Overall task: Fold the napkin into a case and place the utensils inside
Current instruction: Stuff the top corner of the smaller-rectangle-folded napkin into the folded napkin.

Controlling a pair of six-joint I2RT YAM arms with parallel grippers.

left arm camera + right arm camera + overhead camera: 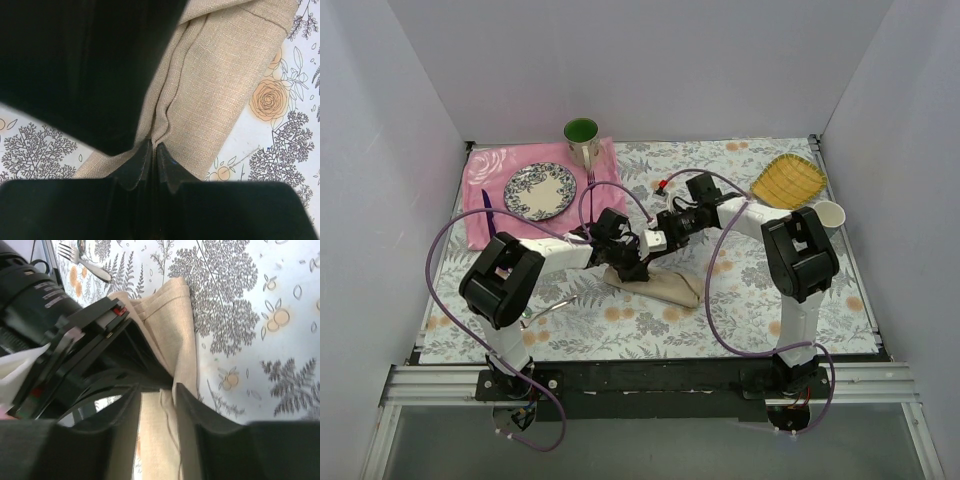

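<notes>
The beige napkin (672, 285) lies folded into a narrow oblong on the floral tablecloth at mid-table. My left gripper (623, 262) is at its left end. In the left wrist view the left gripper (154, 146) is shut on a raised ridge of the napkin (220, 95). My right gripper (648, 250) meets it from the right. Its jaws (157, 395) stand apart over the napkin (175, 325), with cloth lying loose between them. A pale silver fork (555, 305) (87, 265) rests on the tablecloth left of the napkin. No spoon shows.
At back left, a pink mat (485, 165) carries a patterned plate (539, 190), a dark purple utensil (487, 212) and another fork (590, 178). A green-lined cup (582, 138) stands behind it. A yellow dish (787, 180) and a white cup (828, 214) sit at the right.
</notes>
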